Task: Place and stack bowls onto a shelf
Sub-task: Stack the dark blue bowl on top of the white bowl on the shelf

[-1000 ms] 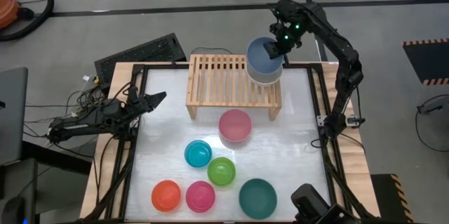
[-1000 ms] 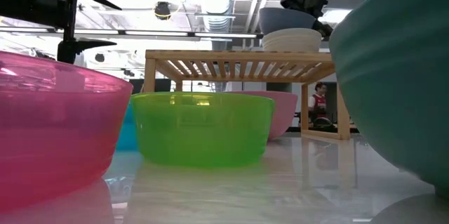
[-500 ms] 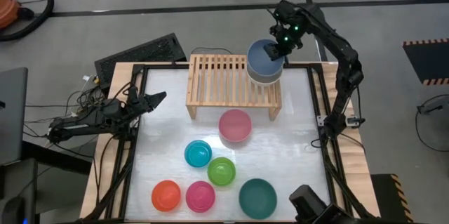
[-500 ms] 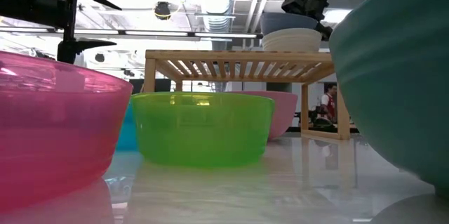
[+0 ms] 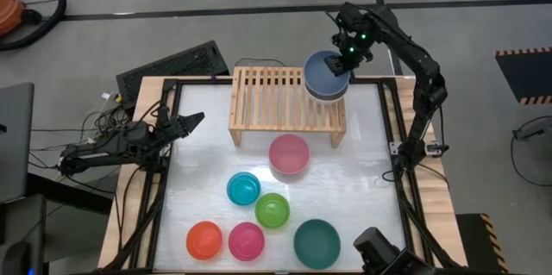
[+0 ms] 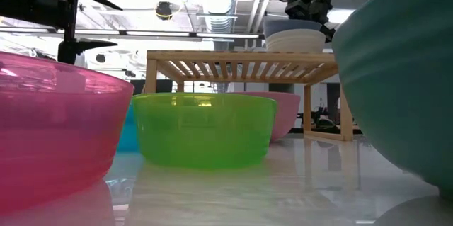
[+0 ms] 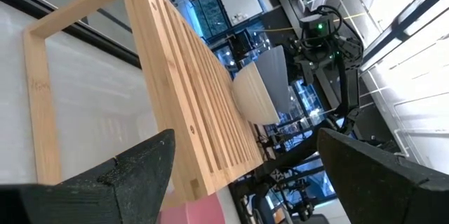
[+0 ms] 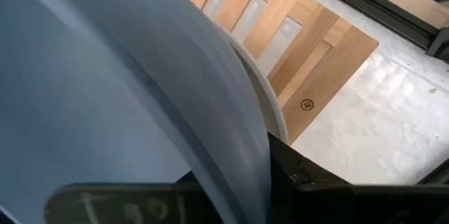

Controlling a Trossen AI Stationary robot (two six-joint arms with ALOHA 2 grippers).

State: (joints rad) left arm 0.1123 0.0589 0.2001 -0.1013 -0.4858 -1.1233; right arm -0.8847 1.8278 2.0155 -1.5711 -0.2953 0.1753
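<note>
The slate blue bowl (image 5: 325,71) is nested in the white bowl (image 5: 326,92), which stands on the right end of the shelf (image 5: 269,94), at the far side of the table (image 5: 207,163). In the low view the blue rim (image 6: 291,23) is seen just above the white bowl (image 6: 294,40), so the stack appears almost seated — whether it is fully down cannot be told. The right gripper (image 5: 348,54) is at the far right rim of the blue bowl, its fingers pinching the bowl's wall, as the right wrist view suggests.

To finish this step well, the blue bowl should be lowered level until it rests evenly inside the white one, and only then released; the fingers should be spread gently and the gripper lifted straight up, so that the rim is not dragged and the stack is not pushed toward the shelf's right edge, which lies close by.

Six bowls are left on the table: the pale pink bowl (image 5: 289,153) just in front of the shelf, the cyan bowl (image 5: 243,189) and the lime green bowl (image 5: 272,210) nearer, and the red-orange bowl (image 5: 204,240), magenta bowl (image 5: 247,240) and dark teal bowl (image 5: 316,243) along the near edge. The left gripper (image 5: 191,121) waits at the table's left edge, fingers spread — holding nothing.
</note>
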